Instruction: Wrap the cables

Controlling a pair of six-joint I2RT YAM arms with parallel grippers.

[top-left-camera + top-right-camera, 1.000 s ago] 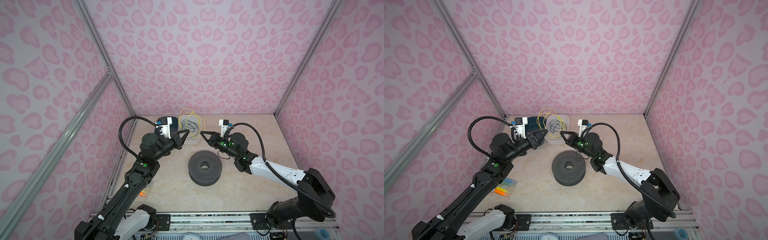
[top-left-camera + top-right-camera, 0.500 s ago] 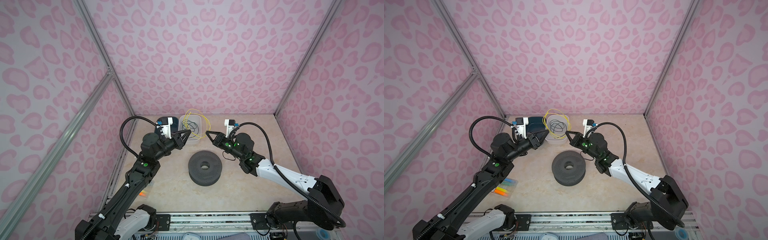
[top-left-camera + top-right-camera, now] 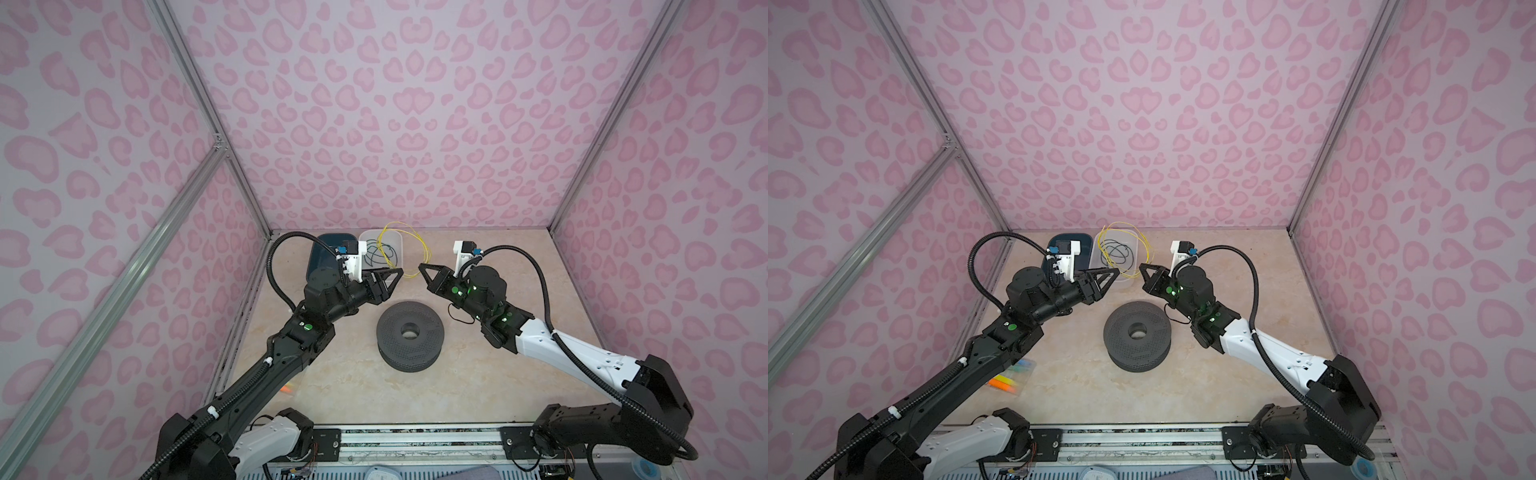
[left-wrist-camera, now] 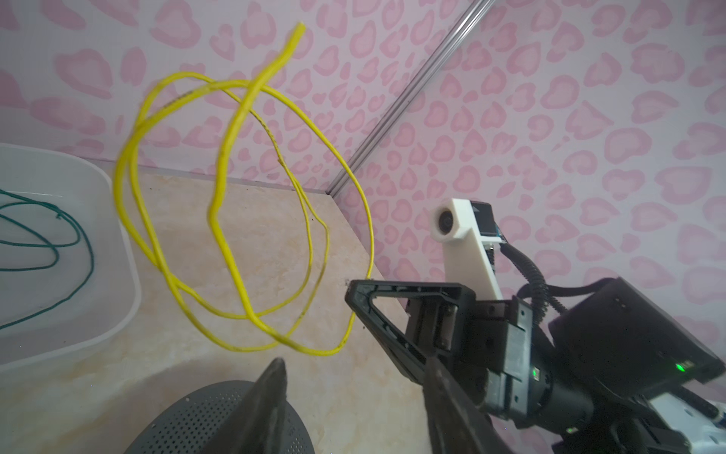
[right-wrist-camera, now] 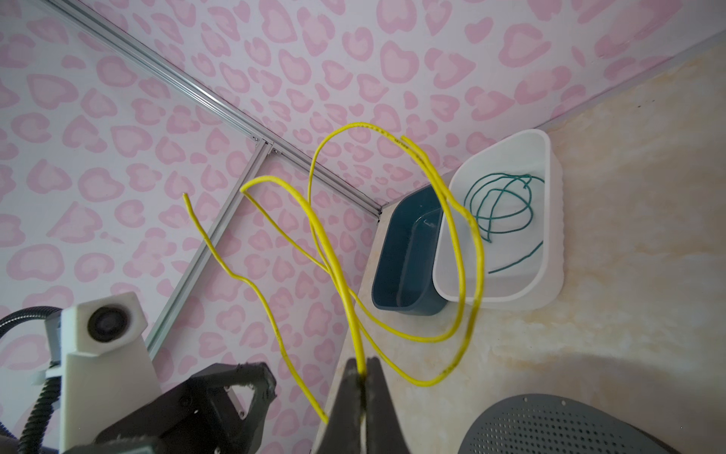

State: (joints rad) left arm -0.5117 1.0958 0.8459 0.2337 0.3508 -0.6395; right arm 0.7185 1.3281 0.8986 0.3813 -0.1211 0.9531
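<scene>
The right gripper point(image 5: 363, 379) is pinching the yellow cable point(image 5: 338, 283), light and springy-looking; the left gripper point(image 4: 353, 367) is hanging parted, empty, probably best taking a free end

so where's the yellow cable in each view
Top view: yellow cable loops at the back, overlapping the white bin.
Top view: the same, by the white bin.
Left wrist: loops between white bin and right gripper.
Right wrist: rises from the shut right gripper, before the bin.
Shared landmark: the white bin.

Yellow cable point(image 4: 215, 214) looks smooth, glossy plastic; perforated spool point(image 3: 388, 334) matt.
</scene>
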